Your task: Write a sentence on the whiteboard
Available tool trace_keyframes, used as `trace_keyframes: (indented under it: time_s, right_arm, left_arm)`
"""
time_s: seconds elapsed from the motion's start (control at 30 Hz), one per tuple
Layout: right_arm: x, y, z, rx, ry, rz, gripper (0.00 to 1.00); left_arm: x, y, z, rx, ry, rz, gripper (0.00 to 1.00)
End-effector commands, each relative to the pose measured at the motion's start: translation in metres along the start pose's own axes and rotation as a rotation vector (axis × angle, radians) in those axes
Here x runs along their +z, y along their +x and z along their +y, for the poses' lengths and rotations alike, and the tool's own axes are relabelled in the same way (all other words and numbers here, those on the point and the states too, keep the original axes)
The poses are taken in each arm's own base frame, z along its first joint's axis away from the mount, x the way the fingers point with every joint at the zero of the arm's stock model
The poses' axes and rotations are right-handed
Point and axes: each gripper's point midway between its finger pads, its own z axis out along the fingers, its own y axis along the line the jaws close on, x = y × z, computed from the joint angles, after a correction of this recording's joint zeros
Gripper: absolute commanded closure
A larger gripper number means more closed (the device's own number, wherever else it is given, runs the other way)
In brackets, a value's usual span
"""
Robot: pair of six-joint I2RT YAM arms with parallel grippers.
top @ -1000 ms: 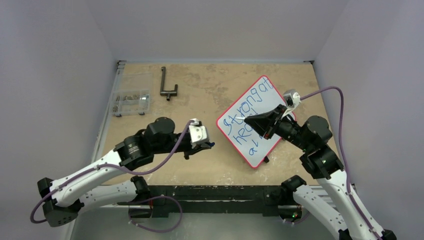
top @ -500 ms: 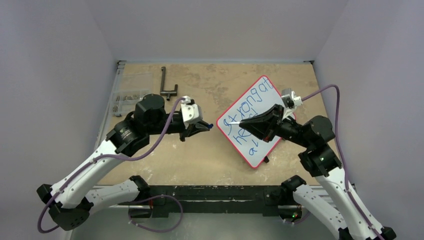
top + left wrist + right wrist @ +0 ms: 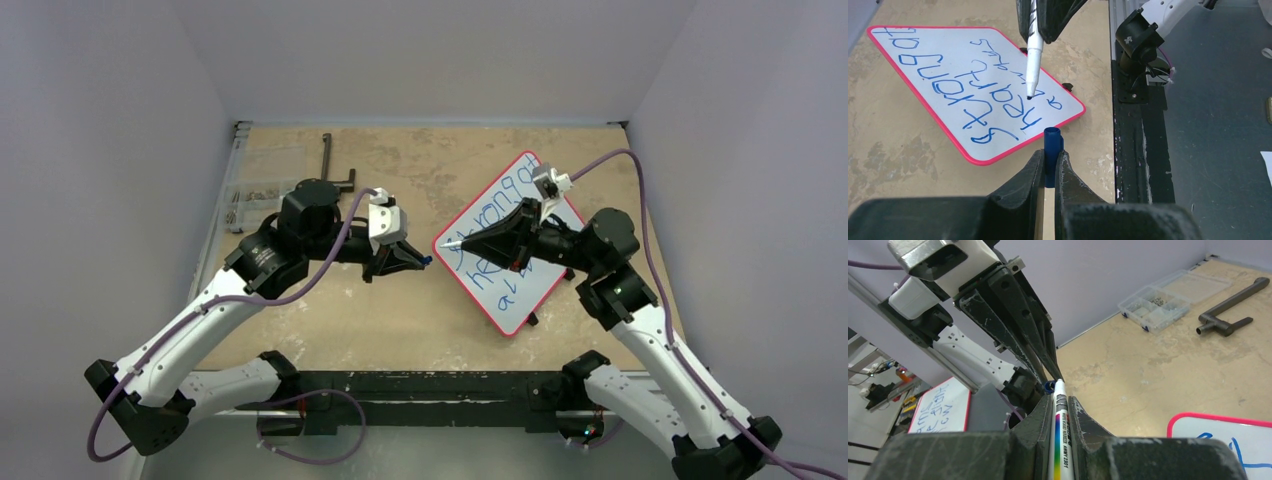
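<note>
The whiteboard (image 3: 545, 285), red-framed and turned diagonally, lies right of the table's middle. The sentence (image 3: 497, 215) runs across it in slanted blue lines. My right gripper (image 3: 478, 240) is shut on a white marker (image 3: 455, 243), whose bare tip points left over the board's left corner. My left gripper (image 3: 415, 262) is shut on the marker's blue cap (image 3: 426, 262), just left of that tip. In the left wrist view the cap (image 3: 1053, 142) points up at the marker (image 3: 1034, 55), a short gap apart. In the right wrist view the marker (image 3: 1060, 412) aims at the cap (image 3: 1049, 386).
A clear plastic parts box (image 3: 262, 203) sits at the table's far left. A black crank tool (image 3: 335, 172) lies beside it. The black front rail (image 3: 430, 385) carries both arm bases, and purple cables loop off each wrist.
My left arm has risen and carried the cap farther back. My right gripper has swung left across the board, bringing the marker tip close to the cap.
</note>
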Motion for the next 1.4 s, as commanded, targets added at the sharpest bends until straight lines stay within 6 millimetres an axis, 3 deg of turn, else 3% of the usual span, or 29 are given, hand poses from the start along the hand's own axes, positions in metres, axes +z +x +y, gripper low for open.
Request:
trace_keyframes:
  time_s: [0.0, 0.83, 1.37]
  right_arm:
    - [0.004, -0.001, 0.008, -0.022, -0.055, -0.002, 1.0]
    - [0.016, 0.021, 0.008, -0.013, -0.043, 0.059, 1.0]
    - [0.011, 0.008, 0.012, -0.046, -0.017, 0.006, 1.0]
  left_arm:
    - [-0.001, -0.01, -0.002, 0.054, 0.027, -0.043, 1.0]
    - [0.001, -0.009, 0.002, 0.023, 0.023, -0.042, 1.0]
    - [0.0, -0.009, 0.0, 0.025, 0.025, -0.043, 1.0]
